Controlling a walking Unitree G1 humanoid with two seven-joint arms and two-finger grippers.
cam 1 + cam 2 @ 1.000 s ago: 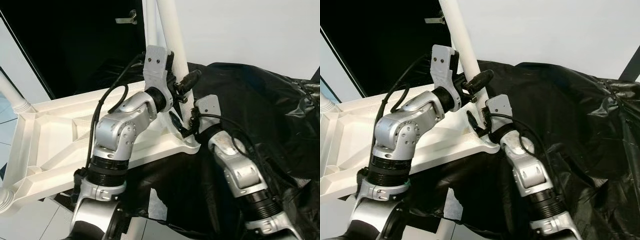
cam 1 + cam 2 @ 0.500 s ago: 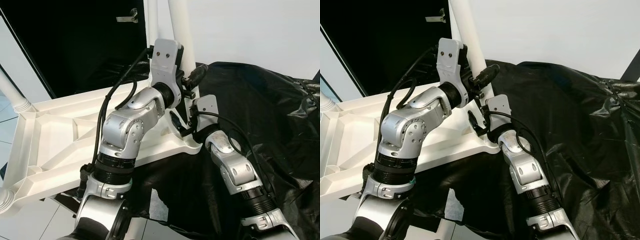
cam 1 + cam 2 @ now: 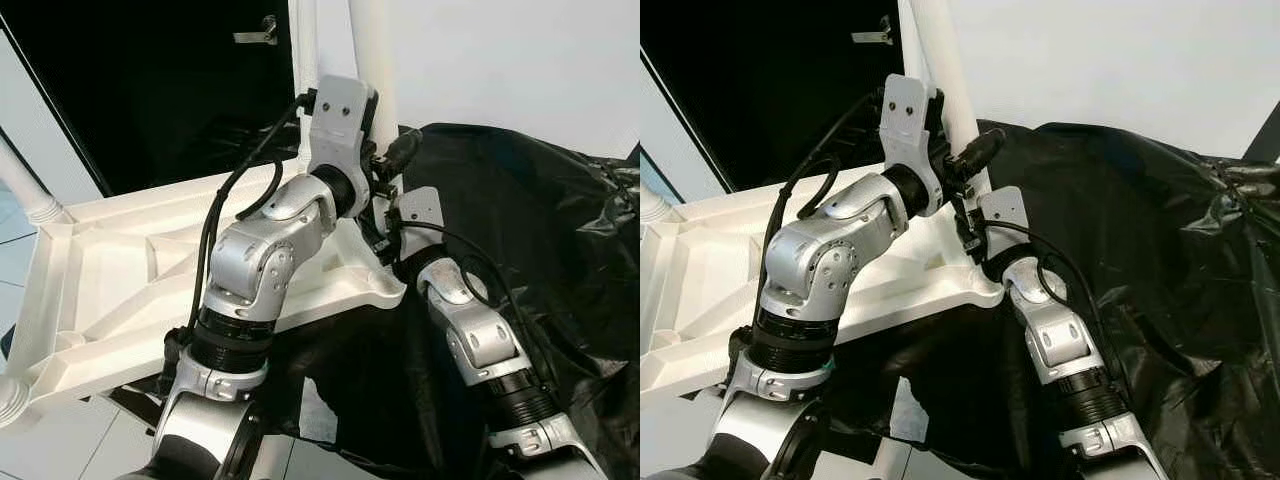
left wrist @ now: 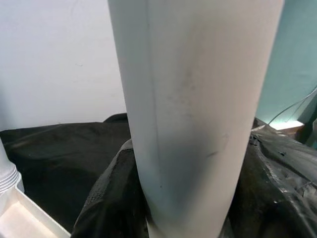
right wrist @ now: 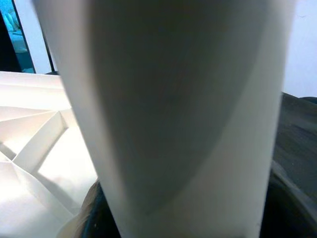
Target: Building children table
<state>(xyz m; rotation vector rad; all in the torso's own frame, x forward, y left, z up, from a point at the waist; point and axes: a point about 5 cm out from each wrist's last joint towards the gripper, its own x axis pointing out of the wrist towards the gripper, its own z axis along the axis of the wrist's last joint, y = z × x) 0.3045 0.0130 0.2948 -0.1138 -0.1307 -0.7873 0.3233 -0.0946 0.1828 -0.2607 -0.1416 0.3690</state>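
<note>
The white children's table top (image 3: 110, 270) lies upside down, partly on a black sheet. A white table leg (image 3: 372, 40) stands nearly upright at its near right corner. My left gripper (image 3: 385, 165) is shut on this leg partway up, one black finger poking out to the leg's right. Just below, close to the corner socket, my right gripper (image 3: 380, 235) is shut on the same leg, largely in view to the right of the left wrist. The leg (image 4: 193, 109) looms very close in the left wrist view, as does the leg (image 5: 173, 114) in the right wrist view.
Another leg (image 3: 25, 190) rises at the table's far left corner, and a leg base (image 3: 8, 400) shows at the near left. Crumpled black plastic sheet (image 3: 520, 200) covers the right side. A dark doorway (image 3: 150, 90) lies behind, a white wall to its right, and tiled floor (image 3: 60, 440) below.
The leg's top has swung right, from leaning to nearly upright. My left gripper has stayed about as high on it, and the right arm has hardly moved.
</note>
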